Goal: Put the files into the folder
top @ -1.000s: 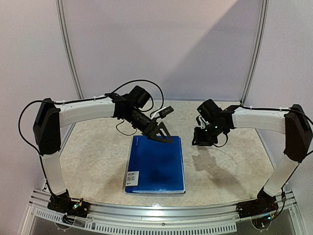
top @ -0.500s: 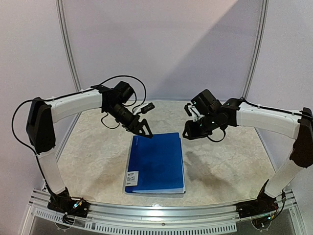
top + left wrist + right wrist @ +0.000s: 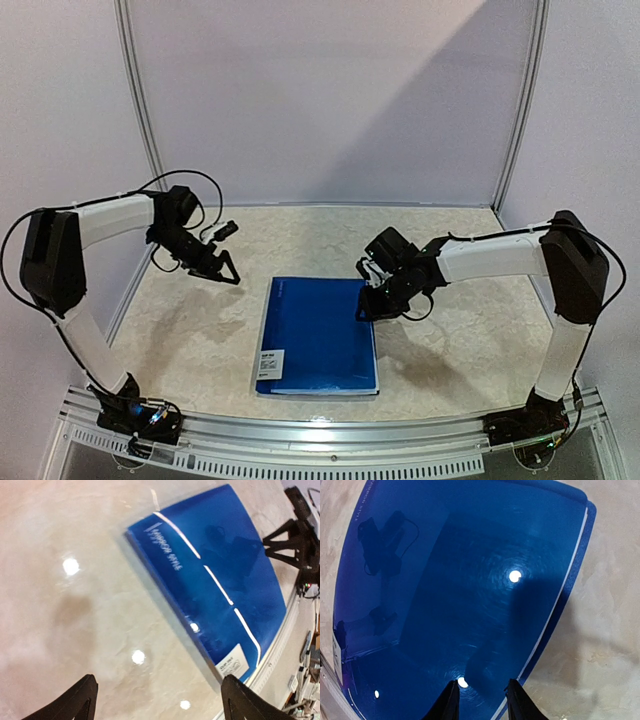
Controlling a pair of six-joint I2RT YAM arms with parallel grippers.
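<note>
Your right gripper (image 3: 481,701) has its two fingers a narrow gap apart with nothing between them; blue cover shows through the gap. It hangs low over the right edge of the folder (image 3: 320,335), toward the far end of that edge. My read is that it's placed to press or square up the free edge. I can't tell whether the tips touch the cover, because the wrist view is too steep.

Your left gripper (image 3: 160,700) is spread wide and empty. It hovers over the bare table (image 3: 470,340), well to the left of the folder's far left corner. It is still moving left, out of the way, leaving the folder to the right arm.

The folder lies closed and flat, cover up, at the near centre of the table between the two arms. Its small white label (image 3: 270,363) is at the near left corner.

As for the files, no loose sheets show anywhere on the table. A thin white strip (image 3: 559,600) runs just inside the folder's right edge. It's probably paper edges tucked under the cover, though it could be trim or glare.

If that strip is the sheets, the task is close to done and only tidying or release is left. The cover is slick, so a push at the edge could slide the whole folder.
</note>
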